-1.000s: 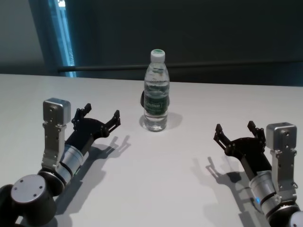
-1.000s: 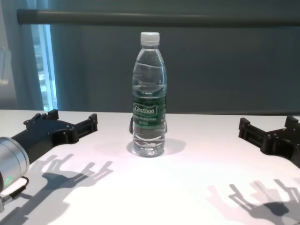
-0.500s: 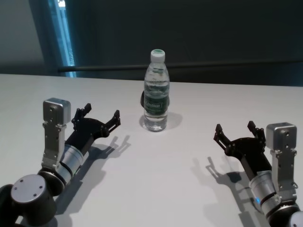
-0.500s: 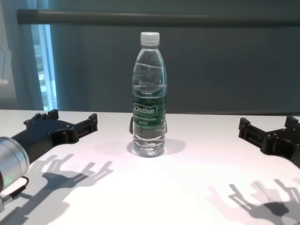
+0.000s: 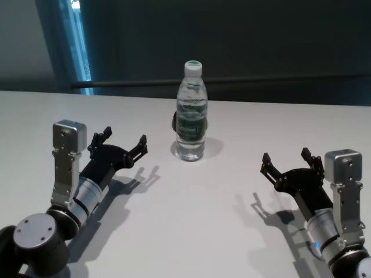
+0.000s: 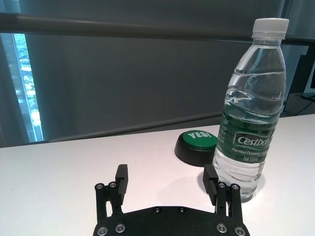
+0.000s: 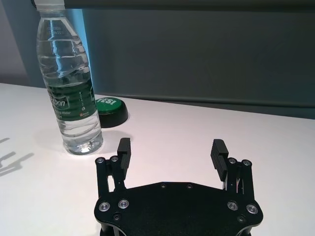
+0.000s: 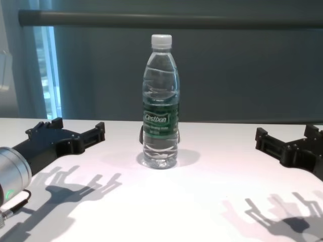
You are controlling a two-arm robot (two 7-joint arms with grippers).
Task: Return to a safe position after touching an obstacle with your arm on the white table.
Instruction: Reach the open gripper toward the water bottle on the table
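The obstacle, a clear water bottle with a white cap and green "Cestbon" label, stands upright mid-table on the white table. It also shows in the chest view, the left wrist view and the right wrist view. My left gripper is open and empty, left of the bottle, apart from it; it shows in the chest view and its own view. My right gripper is open and empty, to the bottle's right and nearer me; it shows too in the chest view and its own view.
A round black button with a green "YES" top lies on the table just behind the bottle; it also shows in the right wrist view. A dark wall and rail run behind the table's far edge.
My right gripper has shifted very slightly toward the bottle. The left arm and the bottle have not moved.
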